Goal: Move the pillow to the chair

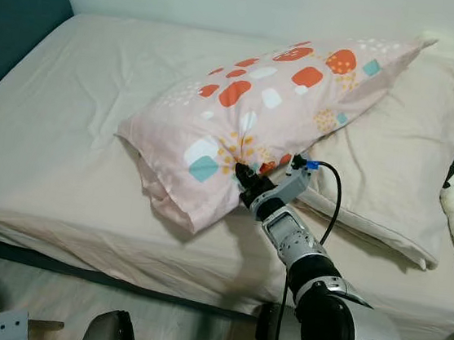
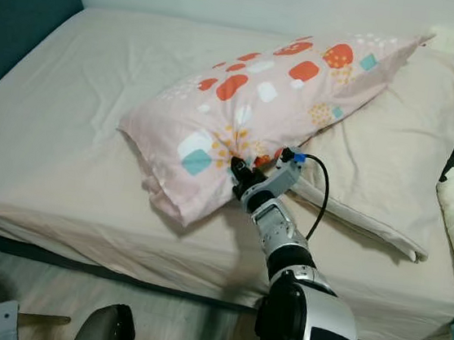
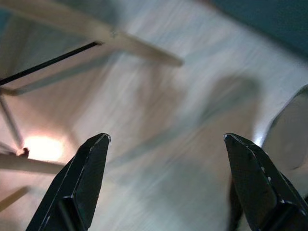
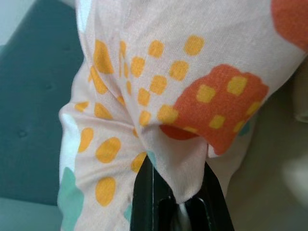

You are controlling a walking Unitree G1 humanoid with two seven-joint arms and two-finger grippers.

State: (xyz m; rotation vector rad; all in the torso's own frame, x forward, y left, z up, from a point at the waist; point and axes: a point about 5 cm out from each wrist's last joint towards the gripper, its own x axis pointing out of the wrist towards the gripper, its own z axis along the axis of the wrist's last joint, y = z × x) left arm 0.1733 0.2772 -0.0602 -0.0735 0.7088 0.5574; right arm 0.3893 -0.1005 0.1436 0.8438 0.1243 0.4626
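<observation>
My left tool (image 3: 166,178) hung idle low at my left side, its fingers spread wide with nothing between them, pointing down at pale floor (image 3: 159,96) and some thin wooden legs (image 3: 120,41), possibly a chair's, though I could not tell. It was well away from the work.

On the bed (image 1: 77,120) in front of me the pillow (image 1: 276,102) lay aslant. Its long axis ran from a near, low corner toward my left up to a far corner toward my right, where it leaned on a plain cream pillow (image 1: 402,149) beneath it. The near end hung a little over the sheet, with a folded lip of cloth facing me.

My right tool (image 1: 241,172) had reached forward and up from my right side and met the pillow on its near long edge, about a third of the way up from the low end. In the right wrist view its fingers (image 4: 144,197) were pressed together on a bunched fold of the patterned cover, so I judged it was pinching cloth and not the stuffing.

That was the relation I weighed: the grip sat on the edge and off-centre, with most of the pillow's length lying beyond it, away to the far right. I expected that on lifting the long end would sag and swing, and that the fold might slip.
</observation>
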